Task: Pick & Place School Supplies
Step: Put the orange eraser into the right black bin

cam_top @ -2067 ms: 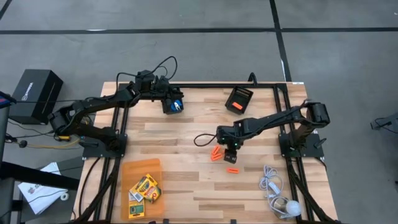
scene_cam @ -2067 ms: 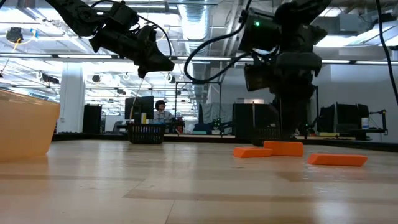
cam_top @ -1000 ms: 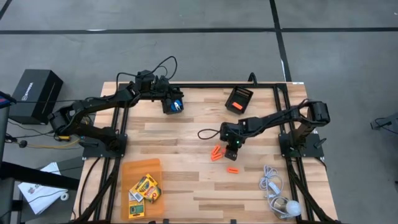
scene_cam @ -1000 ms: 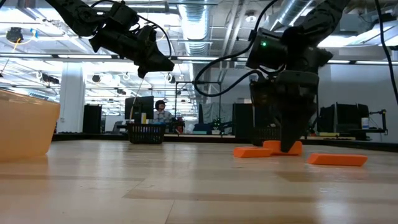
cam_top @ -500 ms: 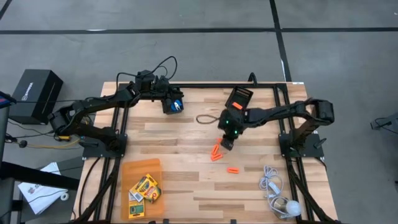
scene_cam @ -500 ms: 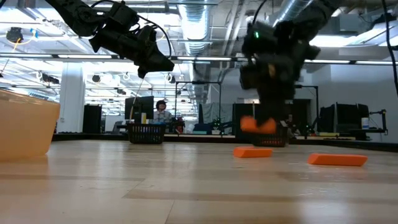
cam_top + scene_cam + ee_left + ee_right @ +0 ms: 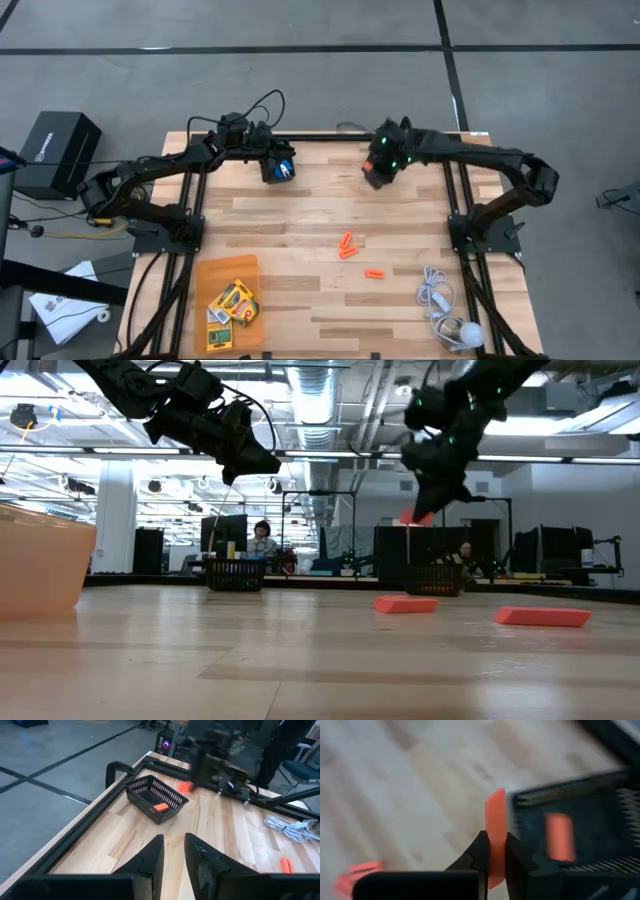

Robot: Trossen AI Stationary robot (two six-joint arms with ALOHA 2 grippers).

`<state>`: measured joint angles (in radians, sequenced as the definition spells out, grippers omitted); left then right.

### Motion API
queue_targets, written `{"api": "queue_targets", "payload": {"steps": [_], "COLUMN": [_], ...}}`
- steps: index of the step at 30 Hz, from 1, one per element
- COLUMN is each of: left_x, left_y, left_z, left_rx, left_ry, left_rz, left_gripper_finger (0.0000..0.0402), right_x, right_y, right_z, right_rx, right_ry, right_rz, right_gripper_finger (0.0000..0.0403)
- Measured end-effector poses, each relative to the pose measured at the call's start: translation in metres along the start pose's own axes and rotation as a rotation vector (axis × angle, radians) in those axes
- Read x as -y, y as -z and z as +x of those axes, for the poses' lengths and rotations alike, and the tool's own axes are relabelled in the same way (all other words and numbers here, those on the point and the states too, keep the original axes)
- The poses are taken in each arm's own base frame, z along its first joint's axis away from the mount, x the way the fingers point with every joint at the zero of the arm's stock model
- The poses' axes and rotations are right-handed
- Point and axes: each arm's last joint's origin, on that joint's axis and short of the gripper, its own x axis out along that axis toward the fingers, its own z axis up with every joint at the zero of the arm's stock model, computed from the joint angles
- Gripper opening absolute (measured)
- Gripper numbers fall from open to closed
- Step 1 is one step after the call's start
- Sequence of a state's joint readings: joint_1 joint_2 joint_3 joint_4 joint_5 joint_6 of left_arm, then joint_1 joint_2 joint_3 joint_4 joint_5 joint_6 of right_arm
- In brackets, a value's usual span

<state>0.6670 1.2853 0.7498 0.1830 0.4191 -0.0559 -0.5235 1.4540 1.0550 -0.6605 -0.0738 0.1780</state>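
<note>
The right gripper (image 7: 493,851) pinches an orange piece (image 7: 495,827) between its fingers, with the bin (image 7: 580,835) just beyond them. The left gripper (image 7: 173,851) hangs slightly parted, holding nothing.

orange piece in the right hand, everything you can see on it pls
The orange piece is small, flat, matte and plain orange, standing on edge between the right hand's two dark fingers, which are shut on its lower part. It is lifted off the table, beside the black mesh bin, which already holds another orange piece.
</note>
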Motion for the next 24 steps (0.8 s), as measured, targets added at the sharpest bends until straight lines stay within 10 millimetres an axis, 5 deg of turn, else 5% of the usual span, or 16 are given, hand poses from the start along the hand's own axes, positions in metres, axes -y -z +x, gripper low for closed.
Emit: {"api": "queue_targets", "payload": {"steps": [12,21,24], "left_x": [0.0,0.0,0.0], "left_y": [0.0,0.0,0.0], "left_z": [0.0,0.0,0.0], "left_rx": [0.0,0.0,0.0], "left_ry": [0.0,0.0,0.0], "left_rz": [-0.004,-0.011,-0.012], "left_gripper_finger": [0.0072,0.0072,0.0072], "right_x": [0.082,0.101,0.104], "right_y": [-0.003,0.002,0.004], "right_z": [0.02,0.055,0.061], "right_rx": [-0.066,-0.157,-0.179], "right_ry": [0.072,0.063,0.069], "right_rz": [0.163,0.247,0.289], "right_gripper_finger": [0.0022,0.0025,0.0072]}}
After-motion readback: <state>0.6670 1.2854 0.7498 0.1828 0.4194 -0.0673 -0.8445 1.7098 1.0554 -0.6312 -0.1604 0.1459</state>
